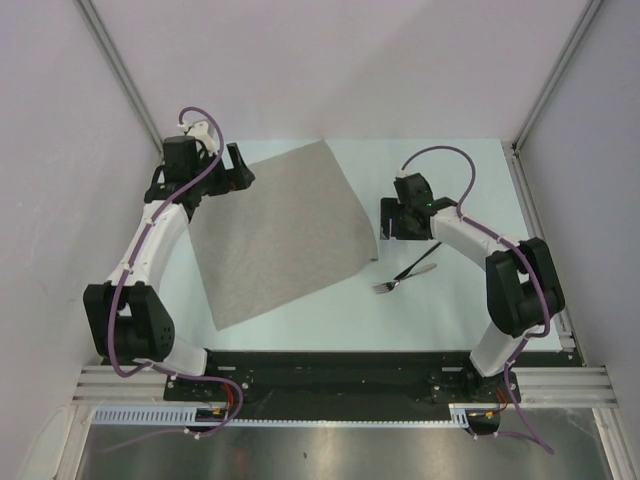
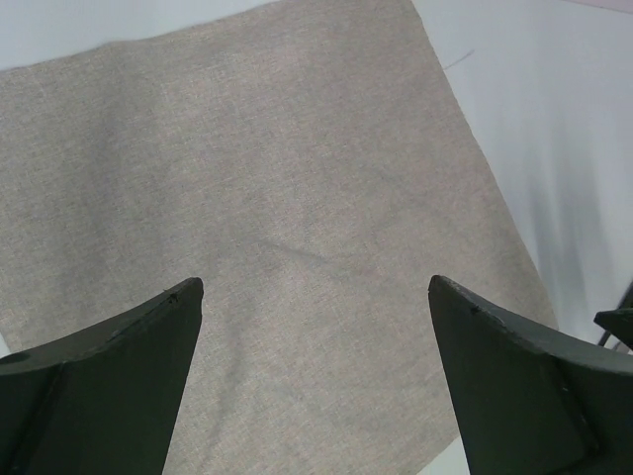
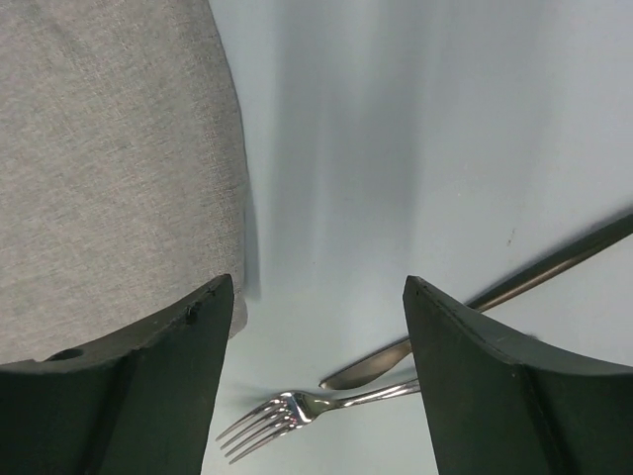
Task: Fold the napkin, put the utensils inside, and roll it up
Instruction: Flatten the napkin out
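napkin (image 1: 280,230): grey-beige cloth, spread flat and unfolded on the worktop (image 1: 470,180), left of centre in the top view, turned so one corner points to the upper middle of the frame and another to the lower left.
napkin surface: mostly smooth; the left wrist view shows one faint crease near the middle of that frame.
left tool (image 1: 238,168): at the napkin's upper left edge in the top view; fingers spread wide apart, nothing between them.
left wrist view: the left tool (image 2: 315,282) looks down on cloth filling most of the frame, with bare worktop at the upper right.
right tool (image 1: 388,222): right of centre in the top view, just beside the napkin's right corner; fingers apart, gripping nothing.
right wrist view: the right tool (image 3: 316,280) is over bare worktop, with the napkin's edge along the left finger (image 3: 148,386).
fork (image 1: 400,280): small, silver, lying on the worktop below the right tool in the top view, tines towards the lower left, clear of the napkin.
knife (image 3: 514,287): thin and dark, running from the lower middle to the right edge of the right wrist view, rounded tip just above the fork's neck.
fork and knife: close together; i cannot tell whether they touch.
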`<state>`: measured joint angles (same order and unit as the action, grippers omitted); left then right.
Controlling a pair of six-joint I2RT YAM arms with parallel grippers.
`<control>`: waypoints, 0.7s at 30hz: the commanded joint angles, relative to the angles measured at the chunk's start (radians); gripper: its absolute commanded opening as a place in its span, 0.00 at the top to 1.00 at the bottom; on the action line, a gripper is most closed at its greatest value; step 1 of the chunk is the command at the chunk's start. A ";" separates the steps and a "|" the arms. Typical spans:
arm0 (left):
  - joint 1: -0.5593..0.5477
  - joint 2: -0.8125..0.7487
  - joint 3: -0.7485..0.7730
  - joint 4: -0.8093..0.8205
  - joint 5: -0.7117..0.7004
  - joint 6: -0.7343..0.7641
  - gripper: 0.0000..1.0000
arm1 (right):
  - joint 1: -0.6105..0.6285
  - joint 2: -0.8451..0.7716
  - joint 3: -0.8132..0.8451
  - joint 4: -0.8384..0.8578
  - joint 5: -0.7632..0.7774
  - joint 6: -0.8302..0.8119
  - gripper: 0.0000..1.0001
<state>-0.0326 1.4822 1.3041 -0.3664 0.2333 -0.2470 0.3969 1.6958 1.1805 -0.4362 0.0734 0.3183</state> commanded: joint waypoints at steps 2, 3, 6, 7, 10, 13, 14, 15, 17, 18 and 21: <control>-0.003 -0.045 0.024 0.027 0.020 -0.009 0.00 | 0.072 0.050 0.031 -0.021 0.108 0.008 0.25; -0.003 -0.045 0.027 0.027 0.018 -0.008 0.00 | 0.092 0.059 0.039 -0.025 0.115 0.007 0.25; -0.001 -0.043 0.030 0.023 0.020 -0.006 0.00 | 0.118 0.108 0.082 -0.041 0.115 0.010 0.25; -0.003 -0.043 0.030 0.021 0.020 -0.006 0.00 | 0.137 0.120 0.097 -0.047 0.108 0.011 0.26; -0.001 -0.045 0.032 0.018 0.014 -0.002 0.00 | 0.177 0.154 0.157 -0.065 0.094 -0.002 0.26; -0.001 -0.043 0.034 0.015 0.003 0.003 0.00 | 0.223 0.139 0.200 -0.064 0.054 -0.022 0.26; -0.003 -0.043 0.034 0.014 0.004 0.002 0.00 | 0.227 0.130 0.208 -0.061 0.037 -0.027 0.25; -0.003 -0.043 0.034 0.014 0.006 0.002 0.00 | 0.233 0.110 0.212 -0.056 0.011 -0.027 0.25; -0.003 -0.042 0.034 0.014 0.009 0.000 0.00 | 0.240 0.097 0.215 -0.064 0.005 -0.021 0.24; -0.001 -0.042 0.034 0.014 0.011 0.002 0.00 | 0.238 0.082 0.214 -0.078 0.015 -0.018 0.24; -0.003 -0.039 0.034 0.014 0.017 -0.001 0.00 | 0.218 0.059 0.168 -0.085 0.046 0.010 0.24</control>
<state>-0.0326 1.4773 1.3041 -0.3672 0.2394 -0.2459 0.6403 1.8309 1.3617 -0.5003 0.0982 0.3092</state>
